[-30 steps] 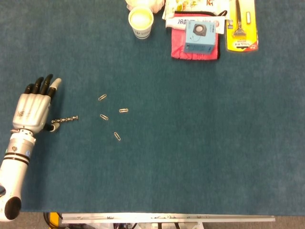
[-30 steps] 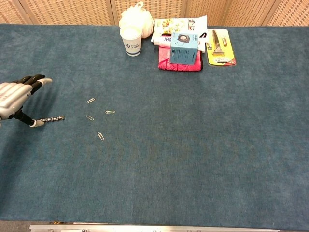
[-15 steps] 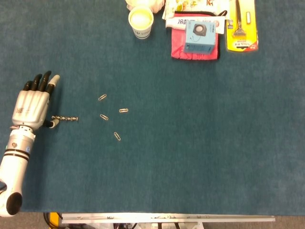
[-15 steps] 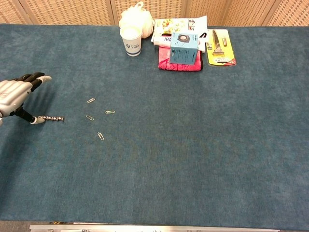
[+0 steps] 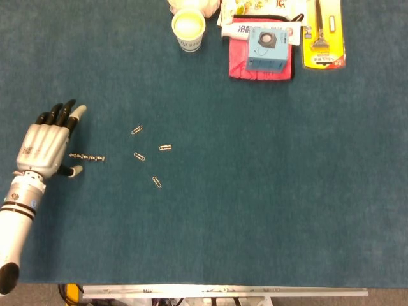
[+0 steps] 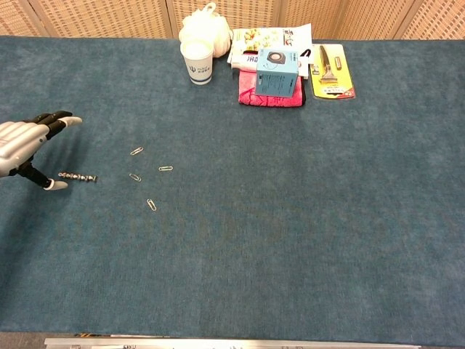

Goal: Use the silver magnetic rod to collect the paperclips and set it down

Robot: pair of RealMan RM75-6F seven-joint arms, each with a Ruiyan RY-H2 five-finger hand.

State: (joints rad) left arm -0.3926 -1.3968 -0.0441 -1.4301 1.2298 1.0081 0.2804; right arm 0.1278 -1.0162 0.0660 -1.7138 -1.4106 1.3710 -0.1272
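Since a moment ago the left hand (image 5: pixel 43 145) has shifted slightly beside the magnetic rod (image 5: pixel 87 156): its thumb now sits just below the rod's near end, apart from it, and the fingers are stretched out, holding nothing. The rod lies flat at the left of the frame, with four paperclips (image 5: pixel 147 156) scattered just to its right, none touching it. At the top edge stand a paper cup (image 5: pixel 188 29), a blue box (image 5: pixel 267 48) on a red cloth (image 5: pixel 239 61), and a yellow razor pack (image 5: pixel 324 35). The blue table cover (image 5: pixel 268 191) stretches open to the right and bottom. The right hand is out of sight.
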